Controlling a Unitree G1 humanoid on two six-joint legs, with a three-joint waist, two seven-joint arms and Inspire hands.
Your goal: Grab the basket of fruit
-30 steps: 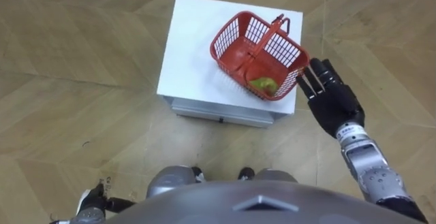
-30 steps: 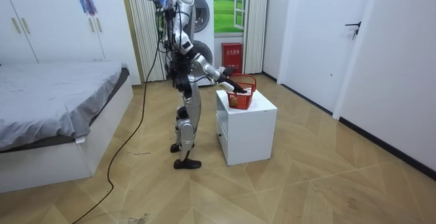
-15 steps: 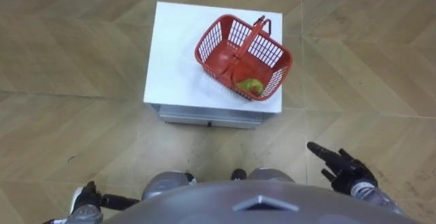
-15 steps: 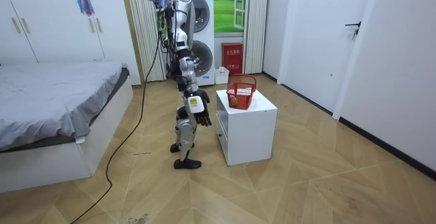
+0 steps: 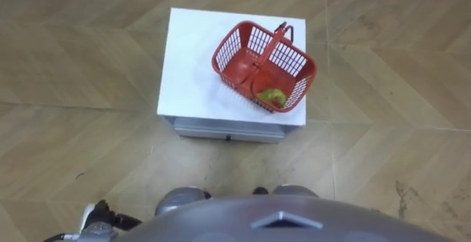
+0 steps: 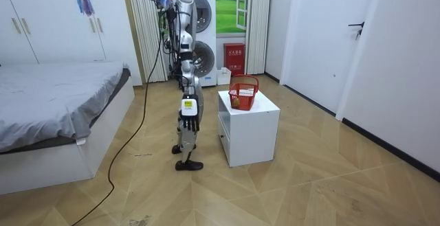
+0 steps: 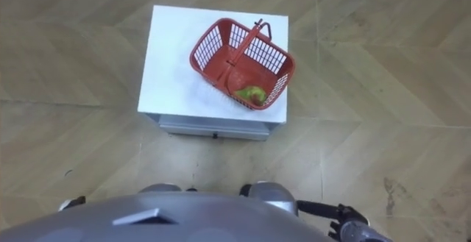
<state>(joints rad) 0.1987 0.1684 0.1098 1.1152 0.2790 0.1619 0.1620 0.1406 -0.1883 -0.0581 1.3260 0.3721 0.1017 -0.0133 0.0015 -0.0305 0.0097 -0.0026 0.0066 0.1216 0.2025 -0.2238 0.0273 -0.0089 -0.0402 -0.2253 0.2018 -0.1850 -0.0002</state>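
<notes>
The red mesh fruit basket (image 5: 229, 45) stands on the right part of a white cabinet's top (image 5: 191, 58), its handle upright across the middle. A green fruit (image 5: 271, 95) lies in its near corner. In the room view I stand upright at the room view's left of the cabinet (image 6: 251, 126), facing the basket (image 6: 243, 94). My right hand (image 6: 188, 121) hangs at my side with fingers straight down, well away from the basket. A bit of that hand (image 7: 342, 220) shows at the lower right. My left hand (image 5: 98, 214) peeks in at the lower left edge.
Wooden floor surrounds the cabinet on all sides. A bed (image 6: 55, 109) fills the room view's left, a washing machine (image 6: 206, 27) stands behind me, and a white door (image 6: 313, 34) and wall are at the room view's right.
My right hand drew back from the basket's right side and dropped to my hip. The basket stayed on the cabinet. The head camera shifted slightly.
</notes>
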